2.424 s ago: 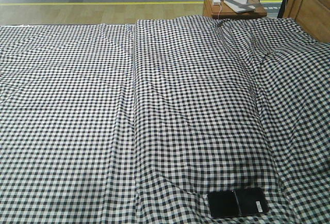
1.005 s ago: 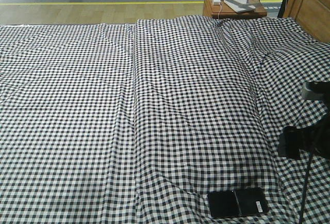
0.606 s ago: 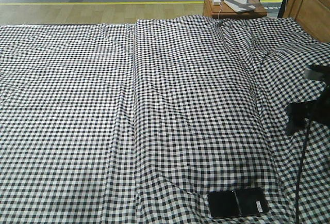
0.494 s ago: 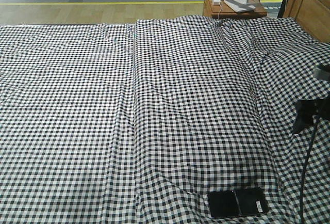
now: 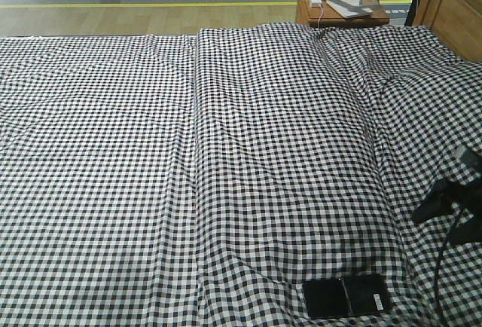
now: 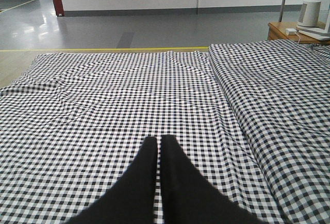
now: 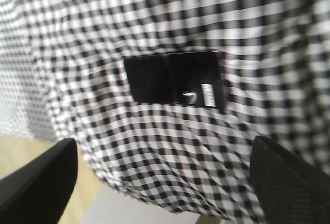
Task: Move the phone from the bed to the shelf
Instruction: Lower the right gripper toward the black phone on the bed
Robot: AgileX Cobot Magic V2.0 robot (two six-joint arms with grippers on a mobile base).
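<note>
**Front view:** the right gripper [image 5: 443, 200], absent from this view a couple of seconds ago, is coming in at the right edge, dark and matte. It is sitting lower than it was half a second back. The phone [image 5: 348, 296] is lying exactly where it lay, flat near the front edge of the bed [image 5: 151, 154]. By my judgement the reach is only beginning and the shelf step is far off. The bed's black-and-white check cloth is running in long soft folds. The phone is showing as a thin glossy black slab with a small white sticker at one end.

**Left wrist view:** the left gripper [image 6: 158, 139] is hovering over the bed, its black tapered fingers pressed together on nothing.

**Right wrist view:** this view is blurring, yet the phone [image 7: 175, 82] is showing ahead of the right gripper. The fingers [image 7: 36, 177] are standing wide apart, touching nothing. Lying flush on yielding cloth, the phone is probably going to resist a pinch at its thin edges.
</note>
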